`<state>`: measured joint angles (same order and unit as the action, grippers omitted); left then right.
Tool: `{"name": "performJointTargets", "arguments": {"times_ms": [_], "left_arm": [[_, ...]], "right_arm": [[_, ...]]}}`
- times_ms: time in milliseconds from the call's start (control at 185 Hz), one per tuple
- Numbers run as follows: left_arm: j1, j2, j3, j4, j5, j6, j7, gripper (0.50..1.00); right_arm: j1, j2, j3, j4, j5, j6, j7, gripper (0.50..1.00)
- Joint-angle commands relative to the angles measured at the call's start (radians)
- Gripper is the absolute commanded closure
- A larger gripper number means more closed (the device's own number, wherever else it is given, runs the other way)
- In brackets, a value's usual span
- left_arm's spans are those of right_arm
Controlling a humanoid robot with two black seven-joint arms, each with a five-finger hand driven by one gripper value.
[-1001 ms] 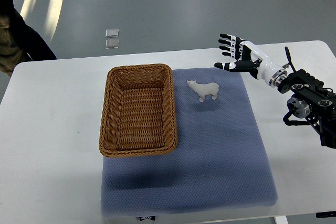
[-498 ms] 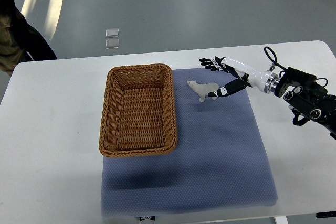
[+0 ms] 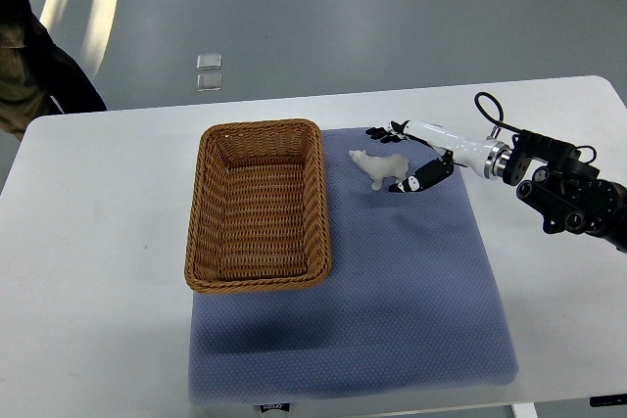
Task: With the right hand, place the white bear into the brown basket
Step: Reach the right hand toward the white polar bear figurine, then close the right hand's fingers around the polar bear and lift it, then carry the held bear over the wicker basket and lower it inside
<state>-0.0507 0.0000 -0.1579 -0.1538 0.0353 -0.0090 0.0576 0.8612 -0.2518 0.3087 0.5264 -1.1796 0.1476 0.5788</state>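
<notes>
Grey polished floor behind; a white tabletop (image 3: 108,242) fills the lower view. A small clear square item (image 3: 209,72) lies on the floor beyond the far edge. A person's dark sleeve and trousers (image 3: 29,56) show at the upper left corner, well apart from the work.

Blue-grey mat (image 3: 411,291) lies on the tabletop, right of centre. Landmark: brown basket (image 3: 258,205), woven, rectangular, nothing inside, resting partly on the mat's left portion and partly on bare tabletop.

White bear (image 3: 378,167) stands upright on the mat just right of the basket's far right corner, close to the rim but apart from it, snout toward the basket. Nothing lies between bear and basket.

Right hand (image 3: 406,158) comes in from the right edge, arm (image 3: 549,183) dark and jointed with a looped cable. The hand is on the bear's side away from the basket. Fingers (image 3: 384,130) are extended past the bear's far side, thumb at its near side, so the hand brackets the bear's rear; the grip is open, not closed on it. Contact cannot be judged.
</notes>
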Motion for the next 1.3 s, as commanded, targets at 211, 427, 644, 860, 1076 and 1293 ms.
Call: {"name": "performJointTargets", "arguments": {"times_ms": [211, 427, 644, 860, 1076, 1293], "left_arm": [[0.0, 0.0, 0.0, 0.0, 0.0, 0.0, -0.001, 0.5], [0.0, 0.0, 0.0, 0.0, 0.0, 0.0, -0.001, 0.5], [-0.001, 0.0, 0.0, 0.0, 0.0, 0.0, 0.001, 0.5], [-0.001, 0.0, 0.0, -0.001, 0.0, 0.0, -0.001, 0.5], [-0.001, 0.0, 0.0, 0.0, 0.0, 0.0, -0.001, 0.5], [-0.001, 0.0, 0.0, -0.001, 0.0, 0.0, -0.001, 0.5]], "right_arm": [[0.019, 0.005, -0.071, -0.005, 0.0, -0.04, -0.031, 0.752], [0.025, 0.008, -0.072, -0.006, -0.002, -0.046, -0.05, 0.863], [0.036, 0.009, -0.071, -0.006, 0.0, -0.063, -0.056, 0.981], [0.041, 0.009, -0.063, -0.006, 0.0, -0.063, -0.053, 1.0], [0.116, -0.007, -0.049, -0.006, 0.021, -0.063, -0.045, 1.0], [0.202, -0.015, -0.025, 0.004, 0.026, -0.053, -0.028, 1.0]]}}
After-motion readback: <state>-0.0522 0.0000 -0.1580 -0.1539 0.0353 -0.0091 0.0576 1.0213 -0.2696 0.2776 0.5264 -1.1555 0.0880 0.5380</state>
